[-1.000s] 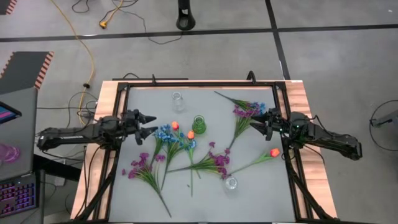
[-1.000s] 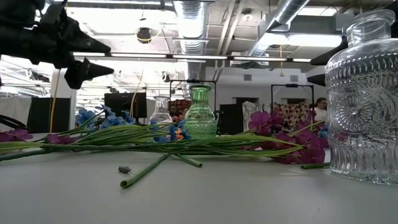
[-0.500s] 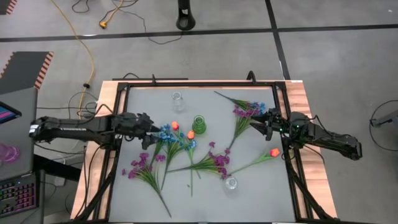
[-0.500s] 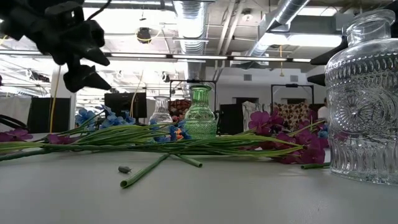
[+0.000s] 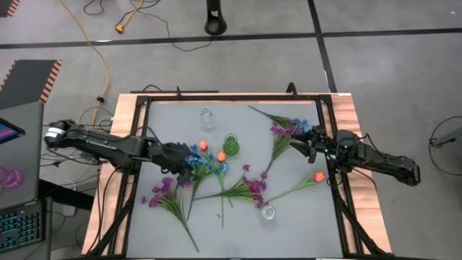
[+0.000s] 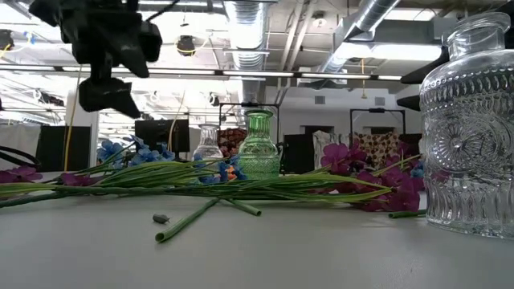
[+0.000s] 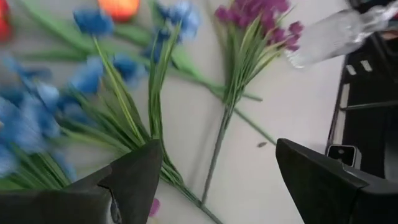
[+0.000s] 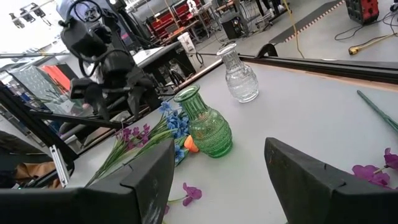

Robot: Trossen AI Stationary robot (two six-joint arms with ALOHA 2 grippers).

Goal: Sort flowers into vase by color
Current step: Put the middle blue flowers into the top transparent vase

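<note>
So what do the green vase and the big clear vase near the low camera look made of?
The green vase looks like tinted pressed glass: translucent, glossy, with a beaded texture. The clear vase also seems to be pressed glass or possibly clear plastic; the room shows through its embossed ribs and dots.

Three vases stand on the tabletop: a clear vase [image 5: 206, 115] near the far edge, a green vase [image 5: 230, 145] at the middle, and a second clear vase [image 5: 268, 212] toward the near edge. Three orange-red tulip buds [image 5: 318, 176] show, one by the right edge and two beside the blue clusters [image 5: 192, 155]. Purple-magenta clusters [image 5: 164, 189] lie in three patches, and two arms reach in, one from each side.
</note>
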